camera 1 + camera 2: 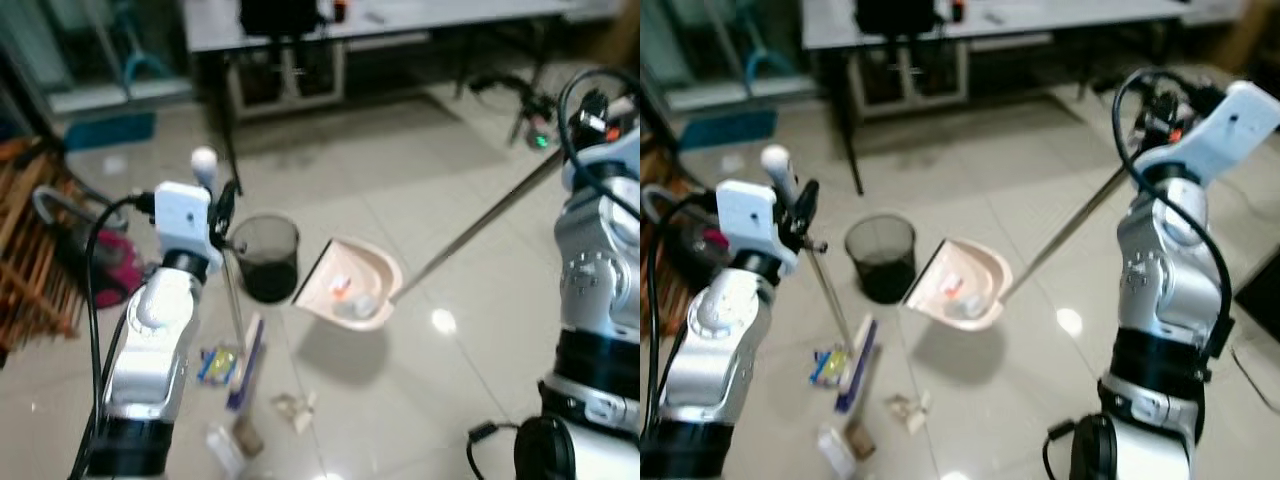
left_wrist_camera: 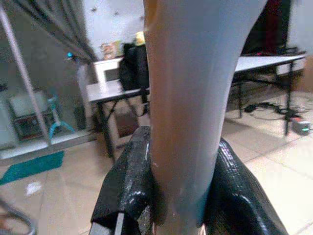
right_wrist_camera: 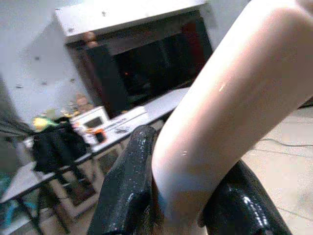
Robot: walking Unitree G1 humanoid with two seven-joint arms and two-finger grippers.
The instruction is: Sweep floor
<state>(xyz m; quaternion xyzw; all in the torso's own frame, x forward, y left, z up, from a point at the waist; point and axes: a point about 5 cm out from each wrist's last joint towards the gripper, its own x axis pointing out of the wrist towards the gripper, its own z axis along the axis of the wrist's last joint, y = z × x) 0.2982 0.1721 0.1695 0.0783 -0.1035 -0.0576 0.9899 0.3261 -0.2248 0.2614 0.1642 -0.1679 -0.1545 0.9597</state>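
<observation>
My left gripper (image 1: 224, 212) is shut on the thin grey broom handle (image 2: 188, 93), just below its white knob (image 1: 203, 160). The purple broom head (image 1: 246, 360) rests on the tiles beside loose litter: a yellow-blue wrapper (image 1: 216, 362), crumpled paper (image 1: 296, 408) and a small box (image 1: 236, 440). My right gripper (image 1: 1145, 115) is shut on the curved pale top (image 3: 234, 117) of the dustpan's long handle (image 1: 480, 225). The pink dustpan (image 1: 355, 285) hangs tilted next to a black mesh bin (image 1: 266, 255). Orange and white scraps (image 1: 346, 292) lie in the pan.
A white table (image 1: 400, 18) with dark legs runs along the back. A wooden rack (image 1: 30, 250) and a pink-and-grey appliance (image 1: 110, 262) stand on the left. Cables and a device with a green light (image 1: 540, 138) lie at the far right. A teal mat (image 1: 110, 130) lies further back.
</observation>
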